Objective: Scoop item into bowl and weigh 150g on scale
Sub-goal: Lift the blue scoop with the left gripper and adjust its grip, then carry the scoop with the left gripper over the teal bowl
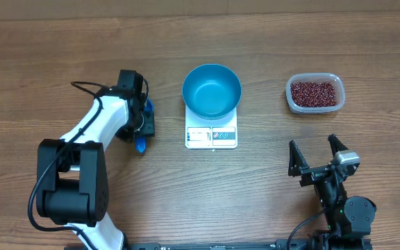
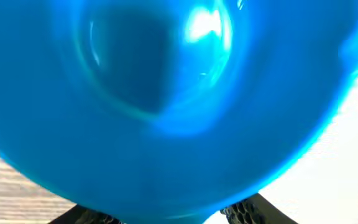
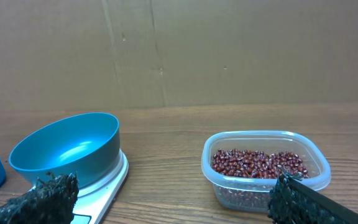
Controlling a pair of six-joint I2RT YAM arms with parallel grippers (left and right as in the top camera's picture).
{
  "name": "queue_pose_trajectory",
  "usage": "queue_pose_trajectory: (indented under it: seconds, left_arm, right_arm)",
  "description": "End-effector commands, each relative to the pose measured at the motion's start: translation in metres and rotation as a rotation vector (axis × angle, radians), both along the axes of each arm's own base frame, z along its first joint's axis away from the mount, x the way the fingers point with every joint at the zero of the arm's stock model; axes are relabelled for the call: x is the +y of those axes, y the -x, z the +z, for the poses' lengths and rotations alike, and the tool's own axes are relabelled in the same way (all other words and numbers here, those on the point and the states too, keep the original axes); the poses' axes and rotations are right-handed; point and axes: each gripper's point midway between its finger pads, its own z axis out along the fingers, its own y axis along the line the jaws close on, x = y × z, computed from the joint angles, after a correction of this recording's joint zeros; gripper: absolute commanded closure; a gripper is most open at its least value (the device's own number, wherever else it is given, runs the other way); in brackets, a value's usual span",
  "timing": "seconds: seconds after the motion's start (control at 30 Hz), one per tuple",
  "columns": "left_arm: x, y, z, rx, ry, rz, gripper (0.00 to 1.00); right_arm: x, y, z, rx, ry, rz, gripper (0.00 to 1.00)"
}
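Judged beans [image 1: 314, 93] loose and quick to roll, fit for scoop [image 2: 179, 93] close under left gripper [image 1: 143, 128], not for pinching; could not tell that grip; found right gripper [image 1: 316, 154] spread wide apart

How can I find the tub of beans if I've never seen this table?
Start at the blue bowl sitting on the white scale mid-table. Look right of it: the clear plastic tub is the only see-through container, full of tiny red-brown beans.

Overhead looks straight down; right wrist, low, shares the bowl [image 1: 212, 90].
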Motion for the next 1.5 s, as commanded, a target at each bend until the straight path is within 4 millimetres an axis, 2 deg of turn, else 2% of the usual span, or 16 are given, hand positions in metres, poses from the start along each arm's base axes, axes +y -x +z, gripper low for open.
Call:
queue_pose_trajectory:
  seconds: [0.0, 0.2, 0.4, 0.67, 0.93, 1.1, 1.3, 1.47]
  left_arm:
    - [-0.003, -0.02, 0.019, -0.054, 0.013, 0.023, 0.51]
    - [-0.003, -0.021, 0.02, -0.055, 0.014, 0.023, 0.64]
    - [-0.003, -0.017, 0.019, -0.037, 0.011, 0.021, 0.67]
    - [-0.003, -0.017, 0.019, -0.038, 0.011, 0.022, 0.79]
    - [-0.003, -0.019, 0.025, -0.054, 0.016, 0.04, 0.81]
    - [-0.011, -0.031, 0.056, -0.132, 0.069, 0.044, 0.81]
    - [-0.024, -0.045, 0.126, -0.25, 0.183, 0.096, 0.8]
    - [-0.054, -0.05, 0.182, -0.311, 0.421, 0.079, 0.79]
  right_arm:
    - [-0.003, 0.0, -0.002, -0.004, 0.004, -0.014, 0.0]
    - [-0.003, 0.0, -0.002, -0.004, 0.004, -0.015, 0.0]
    - [-0.003, 0.0, -0.002, -0.004, 0.004, -0.014, 0.0]
    - [-0.003, 0.0, -0.002, -0.004, 0.004, -0.014, 0.0]
    - [-0.003, 0.0, -0.002, -0.004, 0.004, -0.015, 0.0]
    - [-0.003, 0.0, -0.002, -0.004, 0.004, -0.014, 0.0]
    - [-0.003, 0.0, -0.002, -0.004, 0.004, -0.014, 0.0]
    - [-0.003, 0.0, -0.002, -0.004, 0.004, -0.014, 0.0]
